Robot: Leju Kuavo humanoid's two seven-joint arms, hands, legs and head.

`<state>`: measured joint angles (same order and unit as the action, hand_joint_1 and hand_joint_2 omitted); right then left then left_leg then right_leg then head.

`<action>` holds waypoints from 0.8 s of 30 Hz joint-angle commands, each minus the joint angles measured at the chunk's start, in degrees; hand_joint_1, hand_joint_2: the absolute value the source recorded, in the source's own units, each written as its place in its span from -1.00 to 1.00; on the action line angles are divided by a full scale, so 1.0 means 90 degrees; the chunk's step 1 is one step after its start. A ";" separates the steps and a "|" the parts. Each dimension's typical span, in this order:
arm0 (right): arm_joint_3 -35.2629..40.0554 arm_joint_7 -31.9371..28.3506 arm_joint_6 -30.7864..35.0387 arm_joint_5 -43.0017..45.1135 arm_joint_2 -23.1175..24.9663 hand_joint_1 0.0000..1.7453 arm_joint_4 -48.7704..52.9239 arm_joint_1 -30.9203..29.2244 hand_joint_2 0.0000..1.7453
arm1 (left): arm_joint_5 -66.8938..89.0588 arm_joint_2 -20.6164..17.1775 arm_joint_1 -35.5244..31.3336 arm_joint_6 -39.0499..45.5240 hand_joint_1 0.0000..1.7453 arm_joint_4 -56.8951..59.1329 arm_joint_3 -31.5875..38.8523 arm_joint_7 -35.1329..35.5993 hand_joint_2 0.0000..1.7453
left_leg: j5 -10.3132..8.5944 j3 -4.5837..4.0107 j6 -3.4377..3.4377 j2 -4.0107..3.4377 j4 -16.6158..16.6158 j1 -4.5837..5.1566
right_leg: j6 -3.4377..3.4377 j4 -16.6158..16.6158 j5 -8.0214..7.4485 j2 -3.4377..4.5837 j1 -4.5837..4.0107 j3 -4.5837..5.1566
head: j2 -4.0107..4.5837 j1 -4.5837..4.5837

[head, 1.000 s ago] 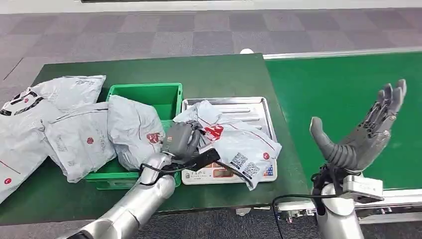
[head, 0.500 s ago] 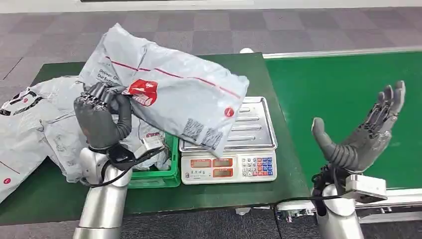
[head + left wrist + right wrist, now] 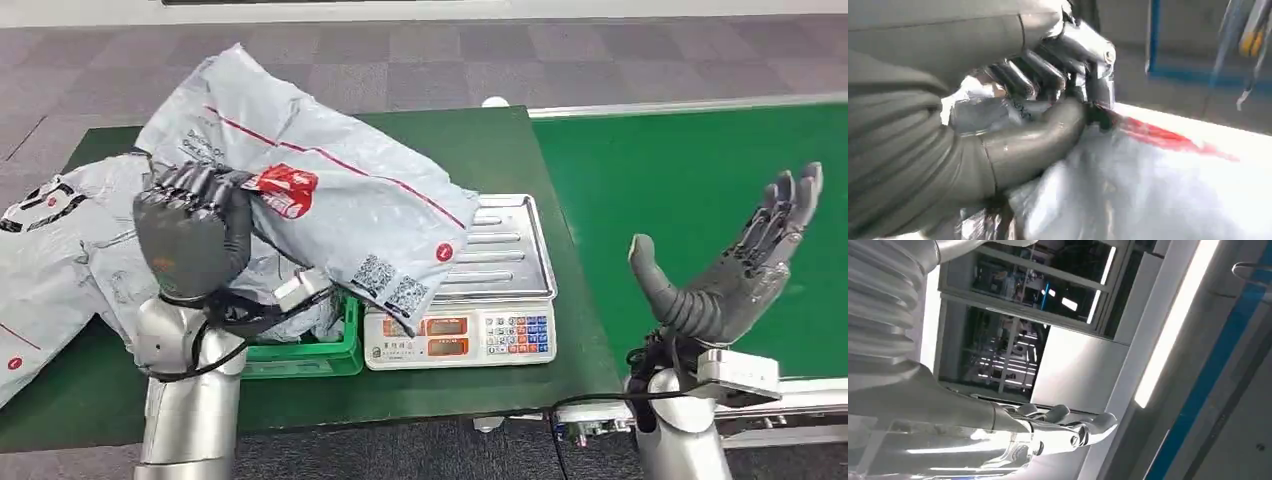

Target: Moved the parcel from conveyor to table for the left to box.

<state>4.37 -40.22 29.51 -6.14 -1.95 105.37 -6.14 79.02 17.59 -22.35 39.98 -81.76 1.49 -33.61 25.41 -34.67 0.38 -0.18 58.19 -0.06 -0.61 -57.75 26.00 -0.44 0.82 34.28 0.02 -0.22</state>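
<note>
- One parcel (image 3: 330,195) hangs above the scale (image 3: 470,300), its lower corner over the pan.
- Left hand (image 3: 190,235) clenches the parcel's edge, left of the scale.
- Right hand (image 3: 730,270) right of the scale, fingers spread, holding nothing.

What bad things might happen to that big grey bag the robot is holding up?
The left hand grips the parcel only at one end, so the floppy bag might slip out. Its low corner hangs over the scale and might catch or drag there. The green box already holds bags, so this one may slide off.
</note>
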 commanded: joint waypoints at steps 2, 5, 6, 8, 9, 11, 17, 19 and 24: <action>-0.0263 0.0024 -0.0028 -0.0074 0.0060 -1.00 -0.0289 -0.0146 1.00 | 0.1220 -0.1610 -0.2636 -0.1482 1.00 0.5691 -0.1594 0.4872 1.00 | -0.0031 0.0013 0.0007 0.0064 -0.0019 -0.0004 | 0.0007 0.0016 -0.0006 -0.0059 -0.0004 -0.0028 | 0.0000 -0.0002; -0.0344 0.0024 -0.0083 -0.0145 0.0111 -1.00 -0.0330 -0.0139 1.00 | 0.1220 -0.1749 -0.3212 -0.2632 1.00 0.6554 -0.2330 0.5361 1.00 | -0.0031 0.0001 0.0014 0.0015 -0.0004 -0.0011 | 0.0022 0.0006 -0.0026 -0.0014 -0.0012 -0.0001 | 0.0000 0.0000; -0.0395 0.0024 -0.0138 -0.0187 0.0169 -1.00 -0.0334 -0.0130 1.00 | 0.1220 -0.1770 -0.3342 -0.3110 1.00 0.6761 -0.2624 0.5455 1.00 | -0.0033 -0.0005 0.0016 0.0018 0.0001 -0.0008 | 0.0017 0.0001 -0.0026 -0.0016 -0.0010 0.0008 | -0.0002 0.0002; -0.0421 0.0024 -0.0156 -0.0220 0.0198 -1.00 -0.0329 -0.0117 1.00 | 0.1220 -0.1771 -0.3450 -0.3637 1.00 0.6914 -0.2826 0.5502 1.00 | -0.0041 -0.0004 0.0018 0.0016 -0.0006 -0.0011 | 0.0017 0.0008 -0.0029 -0.0009 -0.0009 0.0004 | -0.0002 -0.0002; -0.0438 0.0024 -0.0167 -0.0259 0.0230 -1.00 -0.0333 -0.0116 1.00 | 0.1220 -0.1779 -0.3538 -0.4166 1.00 0.7075 -0.3089 0.5543 1.00 | -0.0039 0.0003 0.0018 0.0007 -0.0010 -0.0016 | 0.0018 0.0017 -0.0033 0.0002 -0.0015 -0.0003 | -0.0002 0.0000; -0.0472 0.0024 -0.0201 -0.0332 0.0306 -1.00 -0.0334 -0.0123 1.00 | 0.1220 -0.1810 -0.3557 -0.4500 1.00 0.7091 -0.3268 0.5548 1.00 | -0.0035 0.0004 0.0019 -0.0009 -0.0011 -0.0014 | 0.0017 0.0015 -0.0040 0.0018 -0.0013 0.0001 | -0.0002 0.0000; -0.0467 0.0024 -0.0202 -0.0349 0.0326 -1.00 -0.0335 -0.0125 1.00 | 0.1220 -0.1824 -0.3545 -0.4520 1.00 0.7100 -0.3281 0.5550 1.00 | -0.0031 0.0003 0.0022 -0.0017 -0.0008 -0.0008 | 0.0017 0.0007 -0.0037 0.0036 -0.0007 0.0006 | 0.0000 0.0000; -0.0467 0.0024 -0.0202 -0.0349 0.0326 -1.00 -0.0335 -0.0125 1.00 | 0.1220 -0.1824 -0.3545 -0.4520 1.00 0.7100 -0.3281 0.5550 1.00 | -0.0032 0.0003 0.0022 -0.0018 -0.0009 -0.0009 | 0.0017 0.0009 -0.0039 0.0037 -0.0008 0.0005 | 0.0000 0.0000; -0.0467 0.0024 -0.0202 -0.0349 0.0326 -1.00 -0.0335 -0.0125 1.00 | 0.1220 -0.1824 -0.3545 -0.4520 1.00 0.7100 -0.3281 0.5550 1.00 | -0.0032 0.0000 0.0022 -0.0021 -0.0007 -0.0010 | 0.0016 0.0008 -0.0041 0.0039 -0.0009 0.0009 | -0.0002 0.0000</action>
<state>2.29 -40.19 27.54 -9.44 -0.63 105.33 -6.03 87.93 2.43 -51.61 0.00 -24.39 -23.41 16.20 25.12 -34.77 0.56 -0.31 58.18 -0.10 -0.50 -57.77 25.67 -0.17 0.79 34.46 0.00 -0.22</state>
